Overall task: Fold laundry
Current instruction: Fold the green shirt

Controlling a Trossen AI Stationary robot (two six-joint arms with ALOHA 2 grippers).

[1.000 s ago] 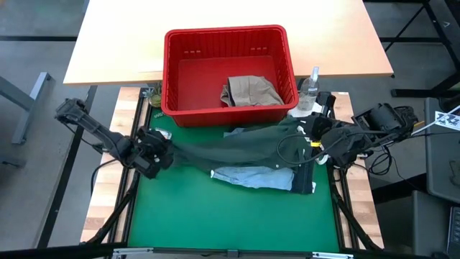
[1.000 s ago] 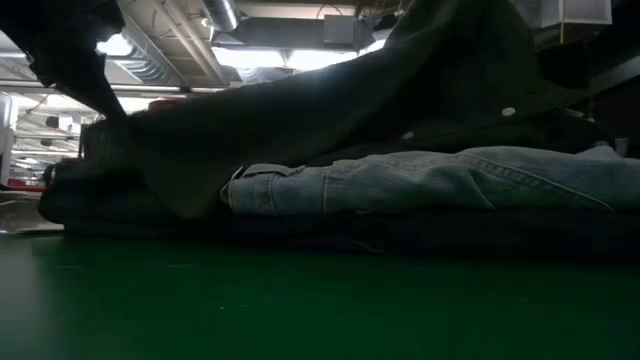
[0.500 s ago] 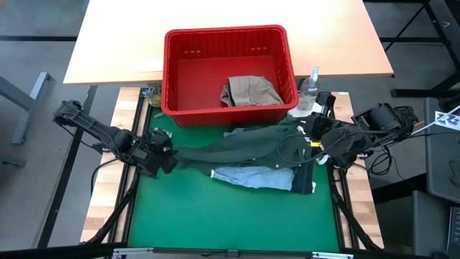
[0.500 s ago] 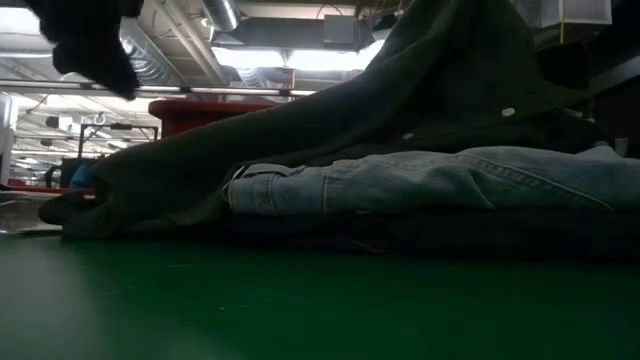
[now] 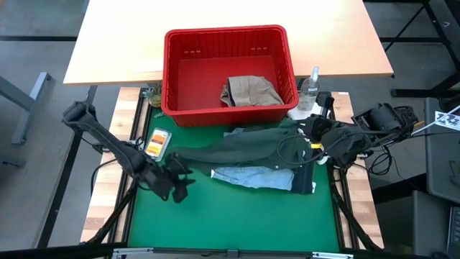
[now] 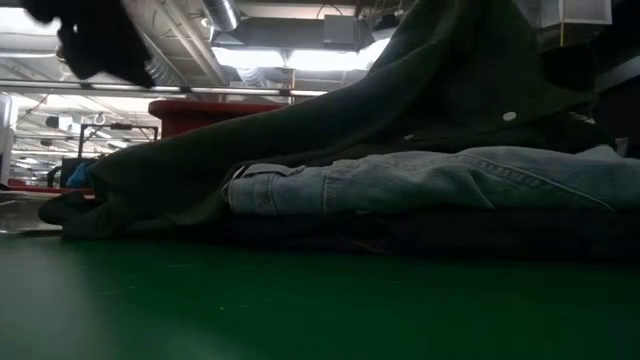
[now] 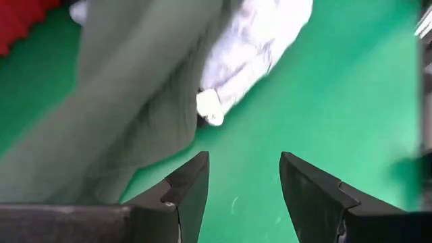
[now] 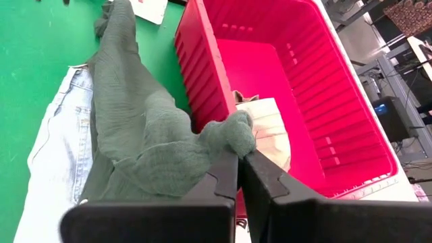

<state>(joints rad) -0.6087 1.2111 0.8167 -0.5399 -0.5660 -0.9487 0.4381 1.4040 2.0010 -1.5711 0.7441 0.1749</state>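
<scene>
A: From above, the left gripper (image 5: 176, 185) sits over bare green mat (image 5: 230, 216), just off the end of the olive garment (image 5: 230, 147). Its fingers stand wide apart, holding nothing. The left wrist view confirms it: empty gap, green mat between the fingers (image 7: 192, 185).

B: Right gripper (image 5: 314, 138)?

A: At the garment's other end, near the mat's right edge. The right wrist view shows what the high view cannot: the fingers (image 8: 223, 179) pinched tight on a bunch of olive fabric beside the red basket (image 8: 324, 101).

B: Low view?

A: Stacking only: olive garment draped over light denim (image 6: 430, 180), darker jeans (image 6: 450, 232) beneath. A beige piece (image 5: 248, 91) lies in the basket.
</scene>
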